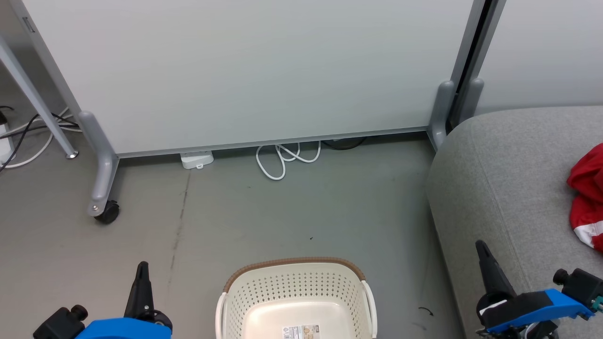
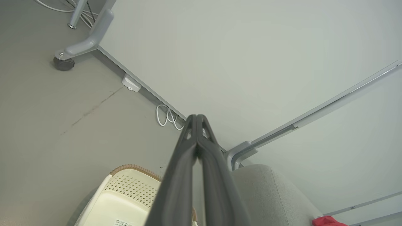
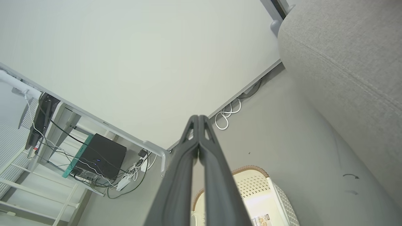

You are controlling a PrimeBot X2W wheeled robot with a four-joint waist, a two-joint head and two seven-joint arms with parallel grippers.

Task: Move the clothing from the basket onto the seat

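Head view: unreadable label (image 1: 301, 331) in basket (image 1: 296, 285)

The basket (image 1: 297, 287) is smooth cream plastic with a faint sheen on its base. Its rim (image 1: 294, 262) is brown with a braided texture, and a printed paper label (image 1: 301, 331) is stuck inside. The seat (image 1: 499, 188) is matt grey cloth, coarsely woven. The clothing (image 1: 586, 188) is soft, creased red cloth with a white band. The floor (image 1: 282, 212) is matt grey and scuffed. The partition panel (image 1: 245, 70) is smooth and matt, framed in dull grey metal. The left tool (image 2: 197, 117) and right tool (image 3: 198, 116) look like matt dark plastic.
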